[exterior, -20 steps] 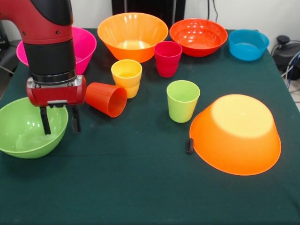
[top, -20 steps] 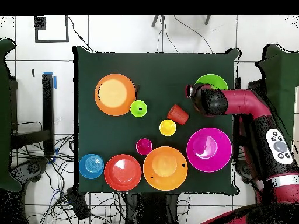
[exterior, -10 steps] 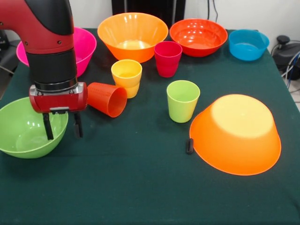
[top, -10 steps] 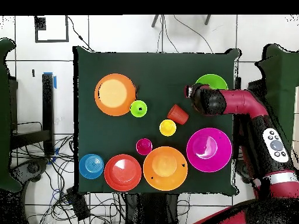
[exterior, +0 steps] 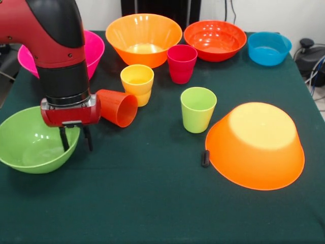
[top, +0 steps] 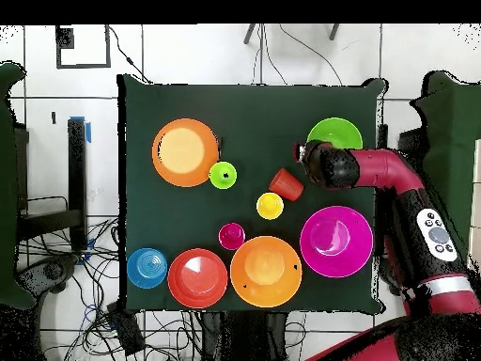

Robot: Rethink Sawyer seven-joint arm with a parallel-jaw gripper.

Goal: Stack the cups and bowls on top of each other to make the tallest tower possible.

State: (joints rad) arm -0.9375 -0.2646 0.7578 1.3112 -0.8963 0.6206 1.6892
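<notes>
Gripper (exterior: 76, 139) hanging open at the left of the front view, two thin fingers apart and holding nothing, one finger inside the lime green bowl (exterior: 30, 142) and the other just outside its right rim. Judged as a rim pinch in preparation: best done by lowering until the wall sits well between the fingers, closing firmly, then lifting straight up so the glossy wall does not slip.

Tipped orange-red cup (exterior: 118, 107) lying on its side just right of the wrist, mouth toward the lower right; close enough to be nudged and rolled by any sideways sweep. Yellow cup (exterior: 137, 84) upright just behind it, crimson cup (exterior: 182, 63) further up and right, lime green cup (exterior: 197, 109) upright near centre.

Inverted orange bowl (exterior: 255, 145) at lower right, a likely broad base for the tower, with a small black object (exterior: 205, 158) at its left edge. Across the top: pink bowl (exterior: 94, 48) partly behind the arm, upright orange bowl (exterior: 143, 38), red-orange bowl (exterior: 215, 39), blue bowl (exterior: 269, 48). Nothing stacked yet.
</notes>
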